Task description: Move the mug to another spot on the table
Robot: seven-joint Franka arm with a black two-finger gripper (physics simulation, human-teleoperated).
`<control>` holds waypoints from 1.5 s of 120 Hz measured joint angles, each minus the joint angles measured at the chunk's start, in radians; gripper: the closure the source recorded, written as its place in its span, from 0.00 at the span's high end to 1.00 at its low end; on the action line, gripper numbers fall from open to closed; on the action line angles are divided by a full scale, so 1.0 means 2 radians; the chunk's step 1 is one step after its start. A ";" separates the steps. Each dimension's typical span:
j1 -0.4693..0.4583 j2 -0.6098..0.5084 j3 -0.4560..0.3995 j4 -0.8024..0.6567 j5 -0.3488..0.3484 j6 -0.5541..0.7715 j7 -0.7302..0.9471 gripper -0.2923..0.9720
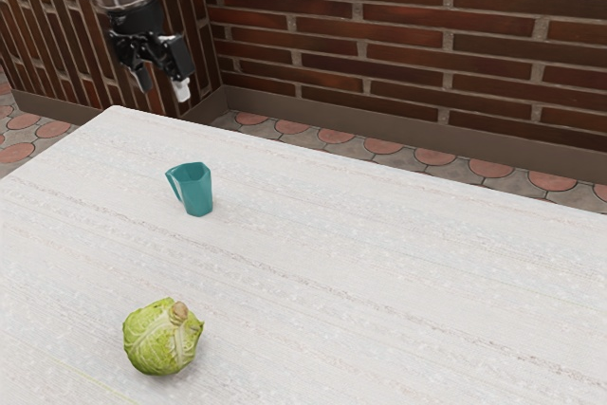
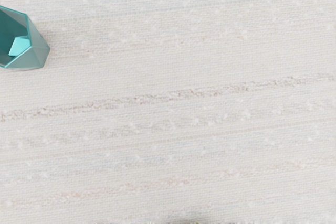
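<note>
The mug is teal, with flat angled facets instead of a smooth round wall, so its rim reads as a polygon. It widens a little toward the top and is the same teal inside and out. It stands upright on the pale, faintly streaked table, in the part of the top toward the exterior view's left and nearer the far edge than the near one. Its slim handle sticks out toward the exterior view's left. In the wrist view the mug shows from above, with the open mouth and a lighter facet inside it, and bare table lies around it. The gripper hangs high in the air above the far corner of the table, well apart from the mug and behind it toward the brick wall. Its jaws stand wide with nothing between them. A green cabbage sits near the table's front edge, well apart from the mug. A small dark smudge at the wrist view's lower edge may be part of it, but it is too slight to tell. Reddish tiles cover the floor beyond the table.
</note>
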 joint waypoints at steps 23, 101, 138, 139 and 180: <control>0.000 0.015 0.004 0.001 0.000 0.001 0.000 0.75; 0.085 0.158 0.022 0.038 -0.040 0.006 -0.012 0.75; 0.132 0.272 0.023 0.182 -0.122 0.013 -0.106 0.75; 0.133 0.274 0.023 0.183 -0.125 0.015 -0.110 0.75; 0.166 0.387 0.063 0.282 -0.226 0.048 -0.281 0.75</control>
